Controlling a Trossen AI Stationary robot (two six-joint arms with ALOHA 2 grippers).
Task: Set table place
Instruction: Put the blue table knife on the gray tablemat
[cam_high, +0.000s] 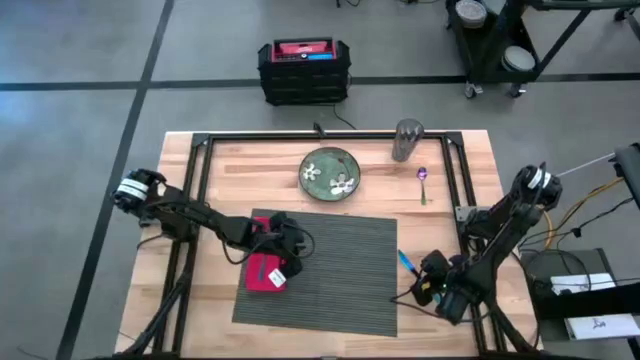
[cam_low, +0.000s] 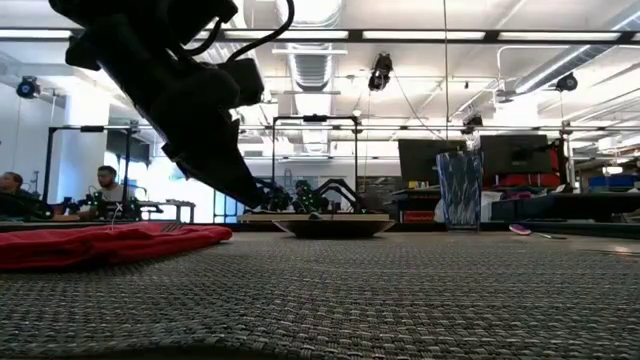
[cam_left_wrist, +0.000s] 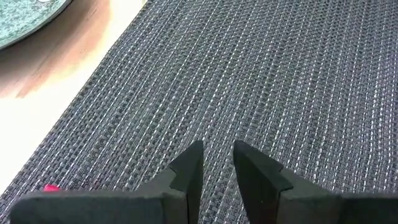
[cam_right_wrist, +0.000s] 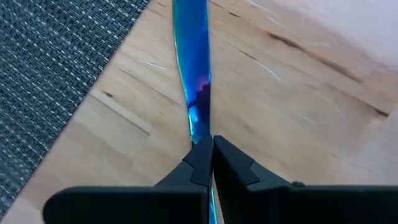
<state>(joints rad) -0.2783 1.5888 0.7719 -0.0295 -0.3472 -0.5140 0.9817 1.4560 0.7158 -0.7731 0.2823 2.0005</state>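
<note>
1. The table (cam_high: 220, 160), a light-wood butcher-block top with a black rail frame, filled the middle of the high view.
2. The place (cam_high: 340, 270), a dark grey ribbed placemat, lay on the table's near half, between the 2 arms.
3. A green patterned plate (cam_high: 329, 172) sat on bare wood just beyond the mat's far edge.
4. A red napkin (cam_high: 266, 270) lay on the mat's left part; no writing on it could be read.
5. A glass tumbler (cam_high: 407, 139) stood right of the plate, with a spoon (cam_high: 423, 181) beside it.
6. The left gripper (cam_left_wrist: 217, 163) hovered over the mat by the napkin, fingers slightly parted and holding nothing.
7. The right gripper (cam_right_wrist: 209, 149), over bare wood just right of the mat, pinched an iridescent blue knife (cam_right_wrist: 191, 68).
</note>
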